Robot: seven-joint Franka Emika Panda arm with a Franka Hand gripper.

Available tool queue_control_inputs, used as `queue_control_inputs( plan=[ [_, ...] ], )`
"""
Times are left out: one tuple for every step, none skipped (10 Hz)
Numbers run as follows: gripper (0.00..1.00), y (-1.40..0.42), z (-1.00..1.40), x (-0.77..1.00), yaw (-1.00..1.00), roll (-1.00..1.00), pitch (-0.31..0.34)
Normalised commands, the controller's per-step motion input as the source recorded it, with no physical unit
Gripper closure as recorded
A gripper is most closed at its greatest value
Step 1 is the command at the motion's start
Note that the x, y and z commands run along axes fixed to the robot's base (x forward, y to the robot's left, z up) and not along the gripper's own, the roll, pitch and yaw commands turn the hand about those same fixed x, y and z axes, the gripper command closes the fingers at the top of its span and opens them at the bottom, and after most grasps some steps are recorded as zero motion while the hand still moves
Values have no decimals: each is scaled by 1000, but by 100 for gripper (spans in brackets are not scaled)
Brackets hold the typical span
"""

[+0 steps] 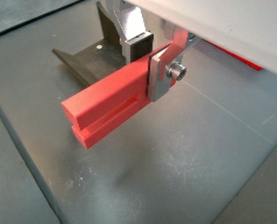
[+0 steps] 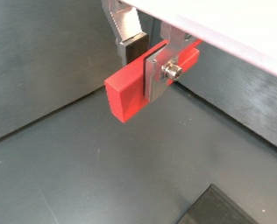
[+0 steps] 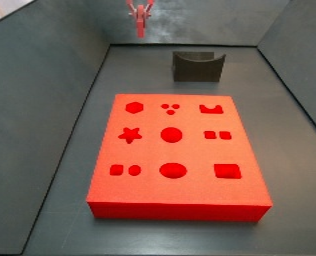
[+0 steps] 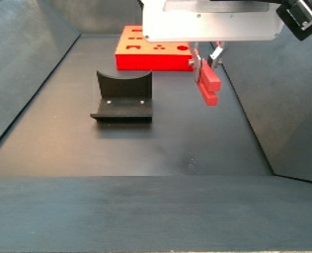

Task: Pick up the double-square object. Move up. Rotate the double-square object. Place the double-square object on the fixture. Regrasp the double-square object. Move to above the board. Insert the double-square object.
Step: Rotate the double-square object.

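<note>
My gripper is shut on the double-square object, a small red flat oblong block, and holds it in the air above the grey floor. Both wrist views show the silver fingers clamped across one end of the block. In a side view the gripper hangs with the block edge-on, to the right of the fixture. In another side view the gripper is high at the back, left of the fixture. The red-orange board lies flat with shaped cutouts.
Grey walls rise around the floor. The board lies behind the fixture in a side view. The fixture's base shows behind the block in a wrist view.
</note>
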Motion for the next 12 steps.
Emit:
queue_control_inputs(
  plan=[
    [100, 0, -1000, 0, 0, 0, 0],
    [100, 1, -1000, 3, 37, 1, -3],
    [100, 4, -1000, 18, 43, 2, -19],
    [100, 4, -1000, 20, 40, -1, -21],
    [100, 5, -1000, 26, 27, -4, -22],
    [100, 5, -1000, 31, 22, -8, -18],
    [100, 7, -960, 46, 16, -12, -17],
    [100, 7, -859, 47, 15, -14, -13],
    [100, 5, -672, 43, 15, -19, -9],
    [100, 5, -534, 42, 14, -22, -10],
    [100, 5, -359, 40, 15, -26, -13],
    [100, 4, -272, 39, 15, -28, -16]
  ],
)
